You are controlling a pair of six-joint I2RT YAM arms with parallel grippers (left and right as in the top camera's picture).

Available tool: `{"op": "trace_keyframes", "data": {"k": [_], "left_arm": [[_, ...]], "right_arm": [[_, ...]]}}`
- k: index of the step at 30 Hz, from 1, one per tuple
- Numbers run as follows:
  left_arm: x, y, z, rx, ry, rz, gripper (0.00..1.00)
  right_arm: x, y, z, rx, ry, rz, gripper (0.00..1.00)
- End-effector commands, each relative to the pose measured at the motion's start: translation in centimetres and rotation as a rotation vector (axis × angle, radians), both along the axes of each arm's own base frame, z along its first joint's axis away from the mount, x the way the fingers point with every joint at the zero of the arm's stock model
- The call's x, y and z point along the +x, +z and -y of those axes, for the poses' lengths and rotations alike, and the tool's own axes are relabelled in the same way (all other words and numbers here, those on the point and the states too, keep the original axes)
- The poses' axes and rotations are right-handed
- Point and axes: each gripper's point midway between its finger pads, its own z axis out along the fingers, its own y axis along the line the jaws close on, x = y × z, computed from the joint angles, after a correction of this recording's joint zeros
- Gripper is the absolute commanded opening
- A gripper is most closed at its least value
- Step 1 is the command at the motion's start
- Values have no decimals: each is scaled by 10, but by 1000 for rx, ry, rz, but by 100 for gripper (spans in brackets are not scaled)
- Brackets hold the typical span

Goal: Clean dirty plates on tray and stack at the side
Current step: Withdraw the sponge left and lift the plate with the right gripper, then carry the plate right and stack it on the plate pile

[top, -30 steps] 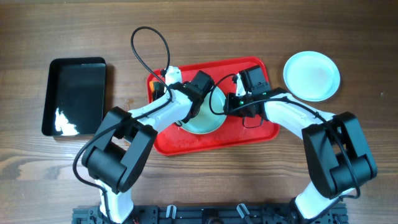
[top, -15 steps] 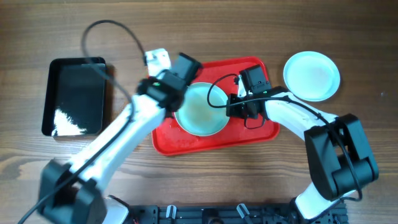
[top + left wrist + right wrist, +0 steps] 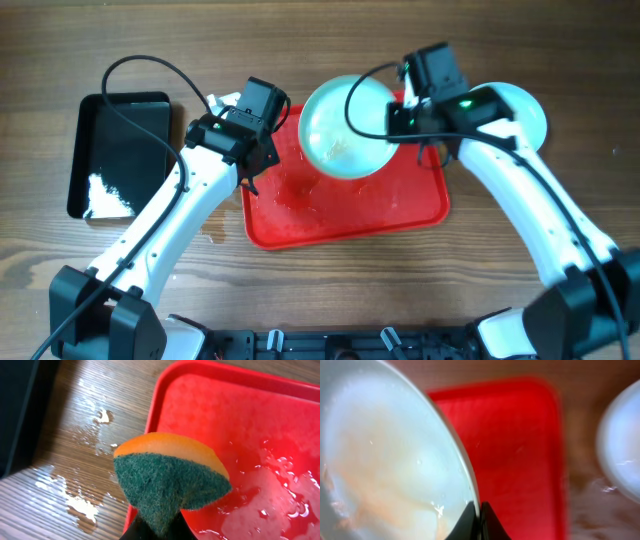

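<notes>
Pinching a folded sponge (image 3: 170,485), orange on one face and green scouring pad on the other, the left arm's fingers (image 3: 185,532) are clamped tight on it just over the left rim of the red tray (image 3: 280,420), whose floor glistens with pooled water. Beside that rim, the wooden desk (image 3: 75,475) is splashed with wet streaks and small puddles.

Across the tray, the right arm's fingers (image 3: 495,527) are closed on the edge of a pale plate (image 3: 385,460), which they hold at a tilt above the tray's far half. From overhead it overlaps the tray's far rim. A faint orange-tinged film and a few droplets show on the plate's face.

The tray itself lies mid-desk between the two arms, its long side running across.

Farther right, a second plate (image 3: 625,440) of the same pale colour lies flat on the desk just beyond the tray's far right corner, partly hidden under the right arm in the overhead view.

Off to the left, apart from the red tray, a glossy black tray (image 3: 120,150) sits on the desk with a bright patch at its near end. Whether that patch is water or glare cannot be told.
</notes>
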Motion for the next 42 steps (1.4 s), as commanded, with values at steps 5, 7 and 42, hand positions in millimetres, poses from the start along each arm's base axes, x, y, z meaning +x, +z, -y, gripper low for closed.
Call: {"op": "trace_keyframes", "data": {"k": [5,7,42], "left_arm": [[-9,-7,5,-40,4,-50,4],[-10,-7,4,-38,4,-54,4],[-14,-8,3,-31,5,-70,4]], "right_arm": [[1,83,72,-460,-25,185,4],[-3,91,85,-568,-60,200,4],[-12,166,39,-1093,47,464,4]]}}
